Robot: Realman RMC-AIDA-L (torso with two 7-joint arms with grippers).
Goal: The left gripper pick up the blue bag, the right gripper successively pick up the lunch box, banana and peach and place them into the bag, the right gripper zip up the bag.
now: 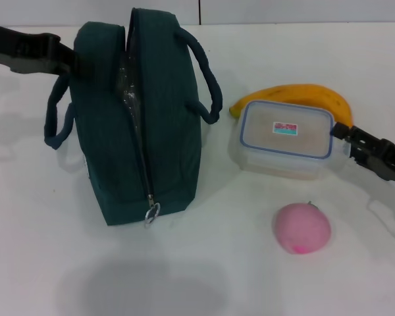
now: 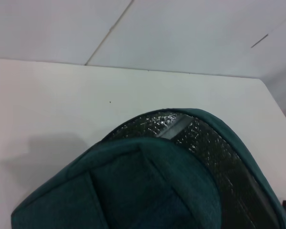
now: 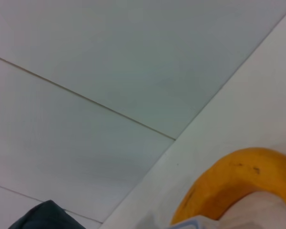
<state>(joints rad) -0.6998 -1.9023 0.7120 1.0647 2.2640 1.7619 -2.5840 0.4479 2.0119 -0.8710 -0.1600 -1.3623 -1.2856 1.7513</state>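
Nearest, on the white tabletop (image 1: pixel 204 276): a round pink peach (image 1: pixel 301 228), lying alone, well clear of everything else and untouched. Just behind it, a clear rectangular plastic lunch box with a blue-rimmed lid (image 1: pixel 286 137), flat on the surface, with the right claw (image 1: pixel 340 133) reaching in from the right and meeting its lid edge; whether those fingers are spread or already pinched on the rim, cannot tell. Probably the opening move of the first pick, since nothing has gone into the bag yet.

Left of the lunch box, a dark blue-green fabric bag with padded handles (image 1: pixel 118 131), standing upright on the tabletop, zipper undone, silvery insulated lining showing in the gap, metal zip pull (image 1: pixel 151 212) hanging at the near end. Left claw (image 1: pixel 69 62) at the bag's upper far-left corner, apparently steadying it so the mouth stays up for loading; grip hidden behind the fabric, so cannot tell whether closed.

Farther back, a curved yellow banana (image 1: pixel 303 95) tucked against the lunch box's far side, touching it.

Beyond, plain pale panelled wall (image 1: pixel 283 10) with thin seams.
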